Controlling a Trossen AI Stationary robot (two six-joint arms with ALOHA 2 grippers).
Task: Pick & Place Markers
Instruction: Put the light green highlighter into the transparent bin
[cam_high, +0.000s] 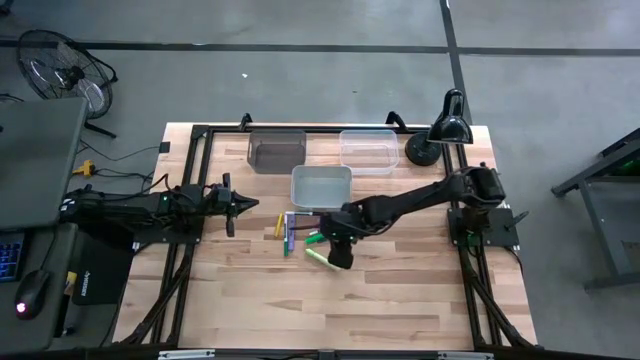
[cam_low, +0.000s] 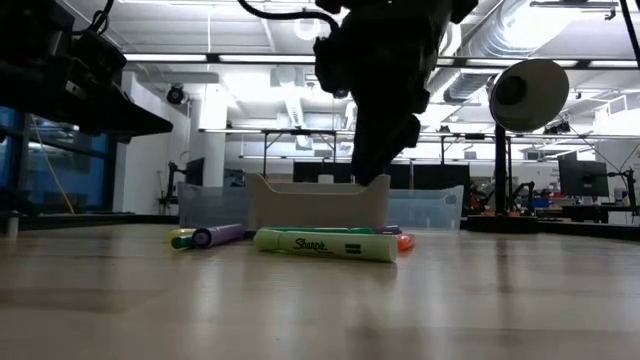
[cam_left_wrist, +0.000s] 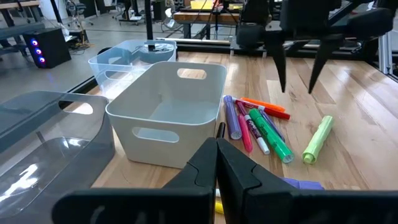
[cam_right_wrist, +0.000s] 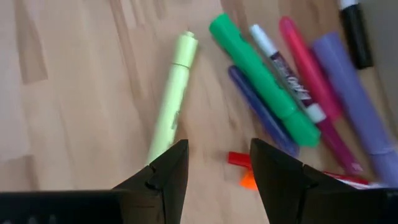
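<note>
Several markers (cam_high: 297, 228) lie in a loose cluster on the wood, just near of the white bin (cam_high: 321, 186). In the right wrist view I see green (cam_right_wrist: 264, 81), purple (cam_right_wrist: 354, 106), pink, white and red-orange ones. A pale yellow-green highlighter (cam_right_wrist: 171, 93) lies a little apart from them. My right gripper (cam_right_wrist: 217, 158) hangs open above the markers, touching nothing, its fingers over the highlighter's end and a red-orange marker (cam_right_wrist: 245, 168). The left wrist view shows it raised (cam_left_wrist: 298, 78) over the cluster. My left gripper (cam_high: 250, 203) waits shut at the table's left, pointing toward the bins.
A dark grey bin (cam_high: 277, 150) and a clear bin (cam_high: 368, 150) stand at the far edge, behind the white bin. A black desk lamp (cam_high: 445, 130) stands at the far right corner. Bare wood lies near of the markers.
</note>
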